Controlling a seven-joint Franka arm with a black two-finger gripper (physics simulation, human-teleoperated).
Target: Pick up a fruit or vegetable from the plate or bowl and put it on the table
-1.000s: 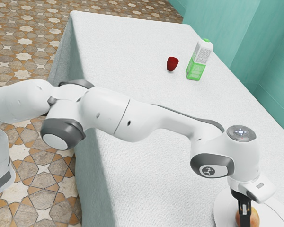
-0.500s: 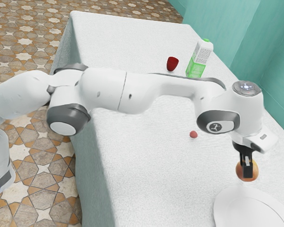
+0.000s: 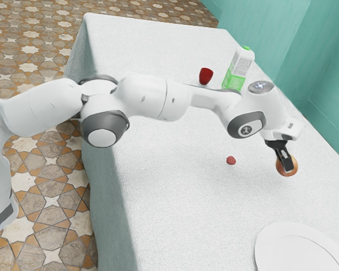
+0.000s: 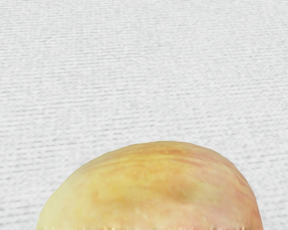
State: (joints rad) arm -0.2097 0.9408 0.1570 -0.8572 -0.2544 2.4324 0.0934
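My gripper (image 3: 286,163) is shut on a round orange-yellow fruit (image 3: 292,166) toward the exterior view's right, away from the plate. The fruit (image 4: 153,189) looms large at the wrist view's lower edge, with white cloth behind it. One black finger crosses in front of the fruit; the other is hidden. I cannot tell whether the fruit touches the cloth. A white plate (image 3: 265,248) lies at the exterior view's lower right, with nothing on its visible part.
On the white-covered table (image 3: 181,203) a small red ball-like item (image 3: 231,160) lies to the exterior view's left of my gripper. Farther back stand a dark red cup-like object (image 3: 205,76) and a green-and-white carton (image 3: 239,66).
The fruit has left the plate in my gripper, rising first, then moving up the exterior view toward the carton. My hand now tilts. The small red item, earlier behind the arm, has come into view.
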